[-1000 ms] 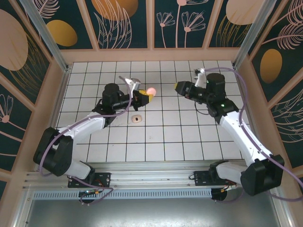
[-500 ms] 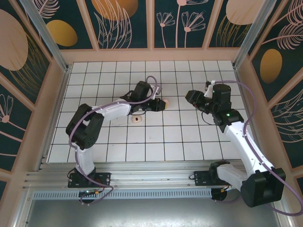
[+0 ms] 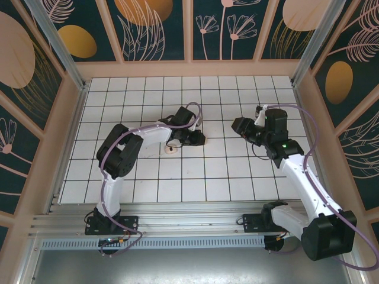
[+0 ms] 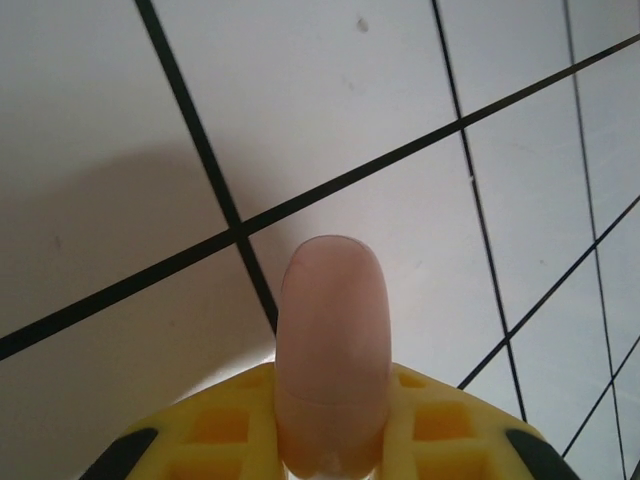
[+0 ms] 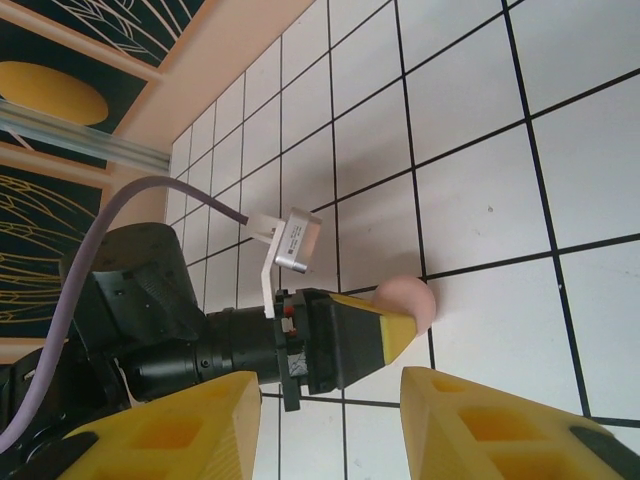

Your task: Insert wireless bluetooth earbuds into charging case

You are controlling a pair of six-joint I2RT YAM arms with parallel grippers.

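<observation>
- Step in hand: delivery to charging case (image 3: pixel 171 149), lying mid-table, slightly toward the left edge.
- Left gripper (image 3: pixel 200 139): clenched on pink rounded piece (image 4: pixel 332 340), a flat disc, low, near case.
- Right gripper (image 5: pixel 330 400): released, empty.
- Next: set piece down beside case; let go.

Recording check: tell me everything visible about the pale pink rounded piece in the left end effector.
The pale pink rounded piece is smooth, plastic-looking and disc-shaped. It is clamped in the left end effector, between its yellow fingers, and sticks out past them. It sits low over the white tiled table, near a dark grid line; whether it touches the tiles cannot be told.
</observation>
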